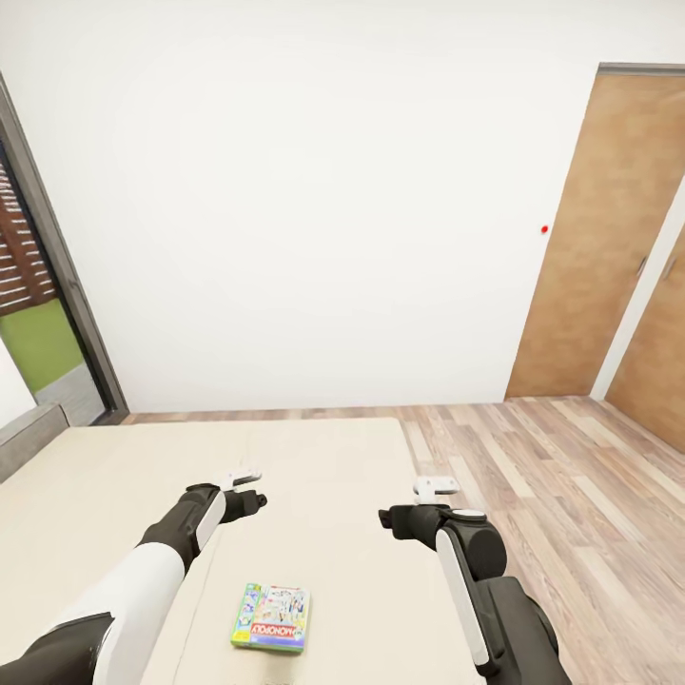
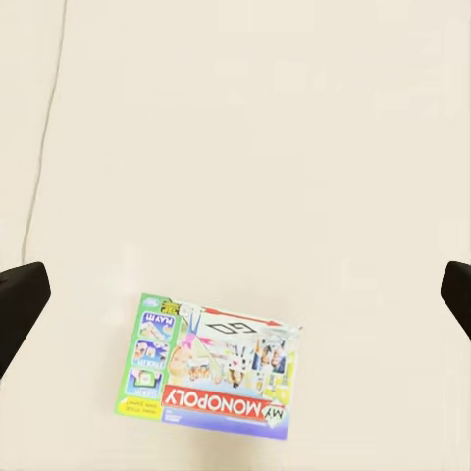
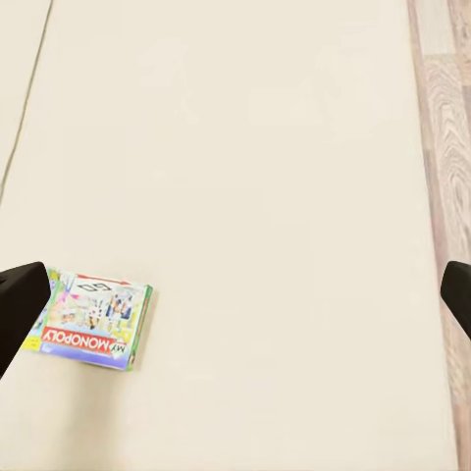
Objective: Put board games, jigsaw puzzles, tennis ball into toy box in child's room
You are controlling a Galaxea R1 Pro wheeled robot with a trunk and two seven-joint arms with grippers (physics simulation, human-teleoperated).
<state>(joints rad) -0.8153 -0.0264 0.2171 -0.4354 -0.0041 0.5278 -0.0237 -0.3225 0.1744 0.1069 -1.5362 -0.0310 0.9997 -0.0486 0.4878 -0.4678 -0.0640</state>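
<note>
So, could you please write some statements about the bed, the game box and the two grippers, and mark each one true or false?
1. A board game lettered "MONOPOLY" lies flat on the bed. True.
2. The left gripper is shut on the board game. False: it is open above the mattress, apart from the box.
3. The right gripper holds nothing. True: its fingers are spread over bare mattress.
4. A brown door stands in the wall at the right. True.
5. The board game lies on the wood floor. False: it is on the bed.

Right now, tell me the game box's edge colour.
Green, on the game box; left wrist view shows it best.
</note>
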